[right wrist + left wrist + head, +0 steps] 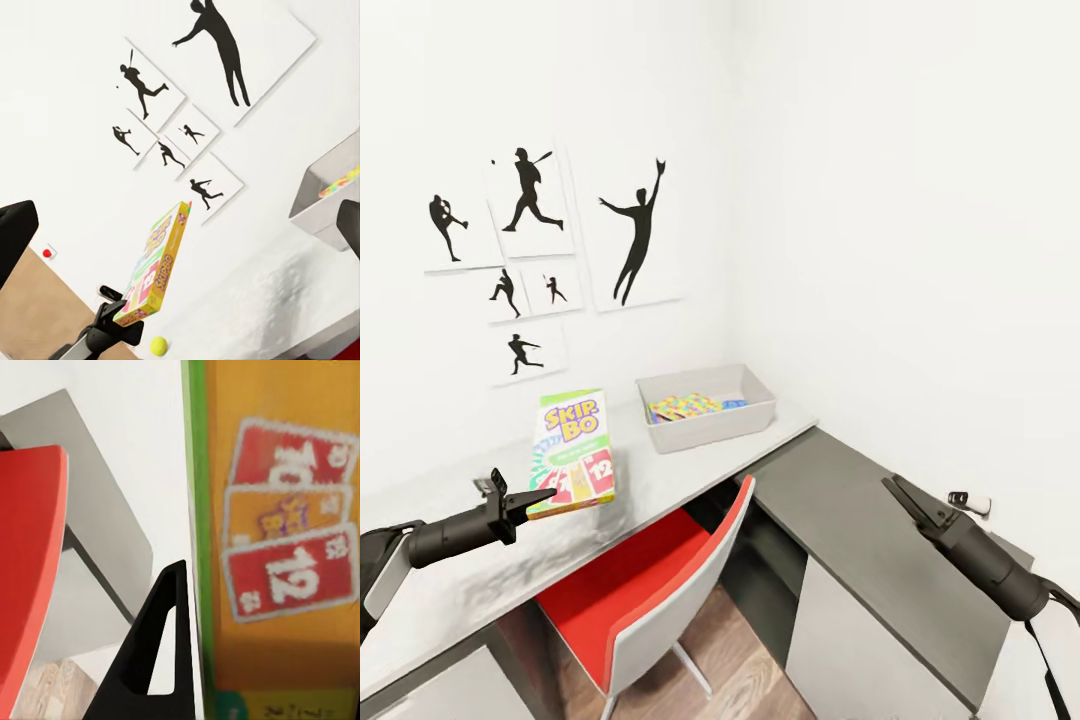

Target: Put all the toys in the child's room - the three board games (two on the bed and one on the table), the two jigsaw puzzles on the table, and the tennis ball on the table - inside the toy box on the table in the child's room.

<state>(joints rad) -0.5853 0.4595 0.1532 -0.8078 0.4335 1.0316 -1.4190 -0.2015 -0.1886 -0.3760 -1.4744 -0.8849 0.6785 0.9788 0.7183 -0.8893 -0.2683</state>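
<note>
My left gripper (538, 497) is shut on the lower edge of the yellow-green-red Skip-Bo board game (575, 450), holding it tilted up over the pale table (470, 580). In the left wrist view one black finger (159, 649) lies along the game's green edge (196, 510). The grey toy box (710, 425) stands at the table's far end, with a colourful jigsaw puzzle (682, 406) and a bit of blue (734, 403) inside. The right wrist view shows the held game (157, 262), the tennis ball (158, 346) on the table under it, and the toy box (326, 199). My right gripper (900, 492) is open over the dark grey top (860, 560).
A red and white chair (650, 600) is pushed under the table between my arms. Baseball silhouette pictures (530, 250) hang on the wall behind the table. A small white fitting (970, 500) sits on my right gripper. Wooden floor (730, 660) shows below the chair.
</note>
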